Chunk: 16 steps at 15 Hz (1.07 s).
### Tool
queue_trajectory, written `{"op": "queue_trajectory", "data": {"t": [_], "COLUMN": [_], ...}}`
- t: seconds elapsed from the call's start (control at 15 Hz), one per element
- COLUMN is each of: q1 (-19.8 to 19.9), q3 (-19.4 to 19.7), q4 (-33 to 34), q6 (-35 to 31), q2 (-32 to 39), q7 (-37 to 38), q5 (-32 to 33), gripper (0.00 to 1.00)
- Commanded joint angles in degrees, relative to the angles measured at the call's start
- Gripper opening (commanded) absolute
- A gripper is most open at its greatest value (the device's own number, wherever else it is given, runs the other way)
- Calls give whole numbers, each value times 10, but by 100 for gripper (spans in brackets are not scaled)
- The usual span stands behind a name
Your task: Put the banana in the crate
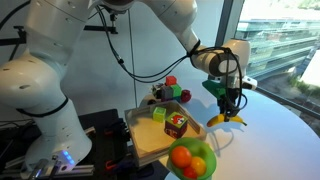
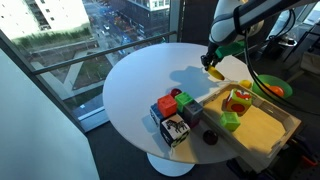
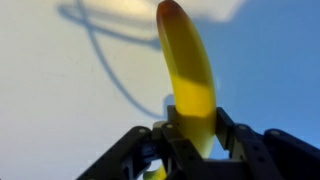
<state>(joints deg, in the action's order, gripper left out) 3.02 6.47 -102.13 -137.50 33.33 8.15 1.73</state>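
Observation:
The yellow banana (image 3: 190,70) is clamped between my gripper's black fingers (image 3: 192,138) and points away from the wrist over the white table. In both exterior views the gripper (image 1: 230,103) (image 2: 215,62) holds the banana (image 1: 226,120) (image 2: 215,72) just above the tabletop, beside the crate. The crate (image 1: 140,143) (image 2: 262,140) is a shallow light-wood tray. It lies apart from the gripper and holds a yellow-green block (image 1: 158,114) and a red toy (image 1: 176,124).
A green bowl with round orange fruits (image 1: 190,160) (image 2: 272,88) stands by the crate. A cluster of coloured blocks (image 2: 175,112) sits on the round white table (image 2: 140,90) near its edge. Windows lie beyond.

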Motion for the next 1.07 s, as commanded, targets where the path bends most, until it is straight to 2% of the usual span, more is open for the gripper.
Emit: {"op": "queue_trajectory", "data": {"t": [0.0, 0.47, 1.0], "q1": [-7, -24, -49], "q3": [-2, -15, -32], "q4": [-13, -42, -105], "q6": [19, 69, 108], "q2": [-38, -87, -137], "q7": [26, 31, 26], "q5": [-10, -7, 4], "gripper": [16, 16, 16]}}
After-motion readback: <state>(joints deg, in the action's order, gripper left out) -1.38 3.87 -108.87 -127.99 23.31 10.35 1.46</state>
